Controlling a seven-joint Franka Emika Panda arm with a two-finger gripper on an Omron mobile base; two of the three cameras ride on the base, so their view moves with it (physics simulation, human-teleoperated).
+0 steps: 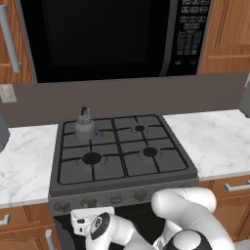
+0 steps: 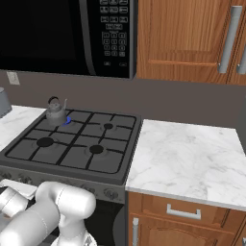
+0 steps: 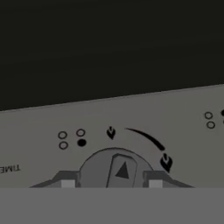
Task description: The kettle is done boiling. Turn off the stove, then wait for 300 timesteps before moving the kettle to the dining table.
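Observation:
The small dark-grey kettle [image 1: 85, 124] [image 2: 55, 112] stands on the back left burner of the stove [image 1: 166, 168] [image 2: 120, 163], with a small blue flame [image 1: 96, 132] [image 2: 68, 120] at its base. My gripper [image 3: 111, 181] is low at the stove's front panel, pointing straight at a round knob [image 3: 118, 168]. Its two fingertips [image 3: 68, 180] flank the knob's raised ridge, with a gap on each side, so it is open. The white hand [image 1: 83, 222] shows below the left end of the knob row. The dining table is out of view.
A black microwave [image 1: 97, 39] [image 2: 57, 33] hangs above the stove. Marble counters [image 1: 215, 141] [image 2: 187, 158] on wooden cabinets flank it. A grey appliance [image 1: 2, 133] [image 2: 4, 102] sits at the far left. Flame symbols are printed around the knob.

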